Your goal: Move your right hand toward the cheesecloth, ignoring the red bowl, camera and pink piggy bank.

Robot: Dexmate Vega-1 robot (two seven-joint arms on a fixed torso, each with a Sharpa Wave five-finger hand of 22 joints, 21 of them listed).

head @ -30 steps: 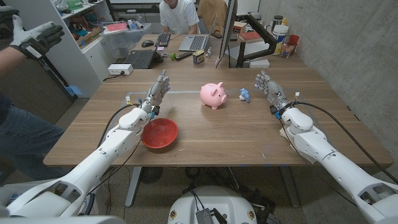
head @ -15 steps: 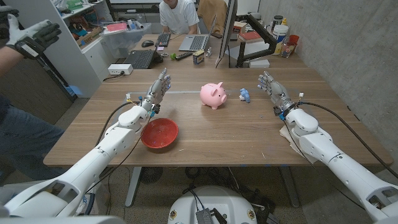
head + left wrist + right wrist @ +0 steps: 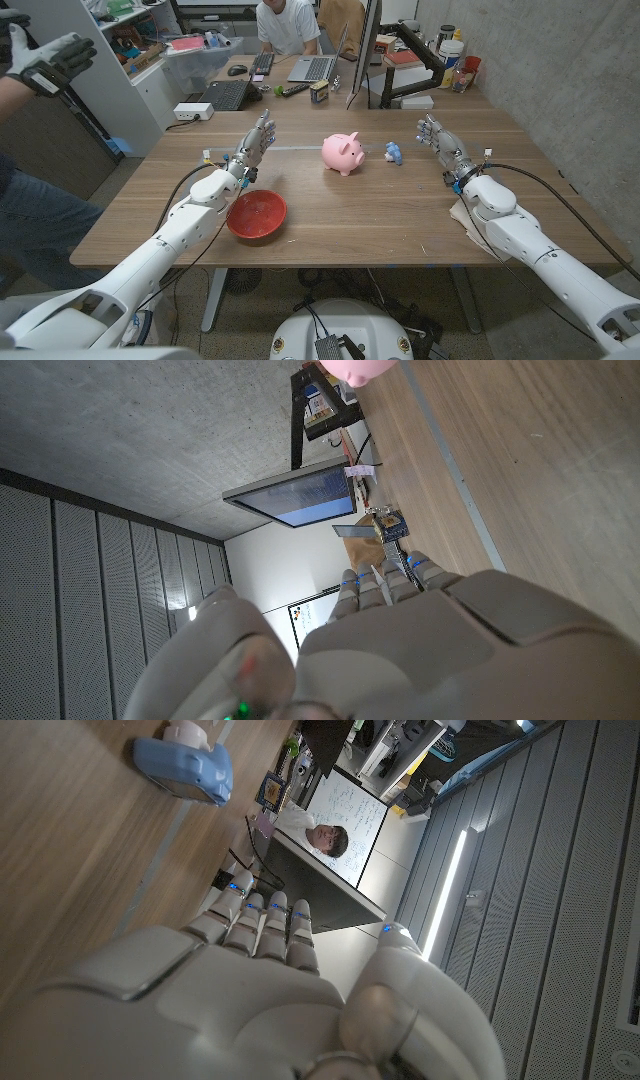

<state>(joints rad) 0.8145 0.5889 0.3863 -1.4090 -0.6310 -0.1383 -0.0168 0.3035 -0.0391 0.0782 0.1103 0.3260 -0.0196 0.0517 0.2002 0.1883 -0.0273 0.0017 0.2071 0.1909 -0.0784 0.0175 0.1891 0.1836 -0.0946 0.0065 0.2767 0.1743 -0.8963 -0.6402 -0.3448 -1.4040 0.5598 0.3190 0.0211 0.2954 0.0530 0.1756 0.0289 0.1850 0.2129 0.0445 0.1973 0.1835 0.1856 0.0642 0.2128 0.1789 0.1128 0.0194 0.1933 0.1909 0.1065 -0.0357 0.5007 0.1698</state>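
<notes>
At the right side of the table, the right hand's fingers (image 3: 432, 131) stand straight and a little apart, holding nothing, palm upright; the right hand (image 3: 441, 146) is raised near the small blue camera (image 3: 393, 153), apart from it; the cheesecloth (image 3: 461, 217), as I read it, is the pale crumpled cloth just beside and partly under the right forearm, nearer the robot than the hand; so the reach looks better made by drawing the hand back and down toward the cloth, fingers kept apart, not forward to the camera or the pink piggy bank (image 3: 342, 153); the forearm may drag the cloth, so lift first; the left hand (image 3: 255, 146) is up with straight, loosely spread fingers, empty, beyond the red bowl (image 3: 256, 214); the head view gives the cloth and bowl; the right wrist view gives the camera close over the fingers, the left wrist view a bit of the piggy bank.
</notes>
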